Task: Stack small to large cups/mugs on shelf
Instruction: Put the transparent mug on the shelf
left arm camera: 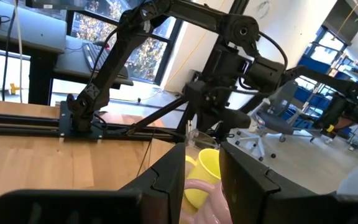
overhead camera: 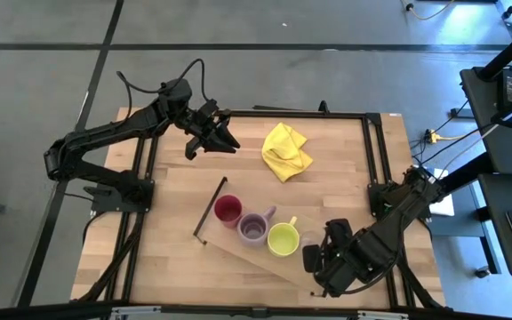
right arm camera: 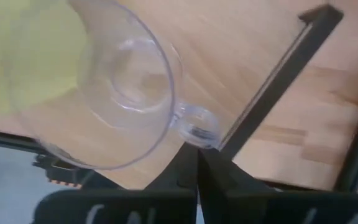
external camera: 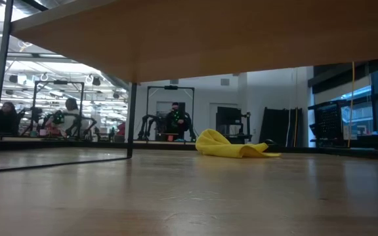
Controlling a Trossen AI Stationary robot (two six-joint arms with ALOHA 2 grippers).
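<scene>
Last cup going onto shelf point(overhead camera: 238, 244). Near right: right hand point(overhead camera: 316, 260) clamped shut on handle of clear glass tumbler point(right arm camera: 104, 81), just beside yellow-green mug point(overhead camera: 284, 238). Next: lower tumbler upright at row's end, release. Purple mug point(overhead camera: 253, 228), red cup point(overhead camera: 228, 210) leftward. Far left: left hand point(overhead camera: 225, 135) part-open, empty, above counter point(overhead camera: 336, 169).

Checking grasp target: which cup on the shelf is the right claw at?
The clear glass tumbler, last in the row beside the yellow-green mug; the right claw is shut at its handle.
</scene>
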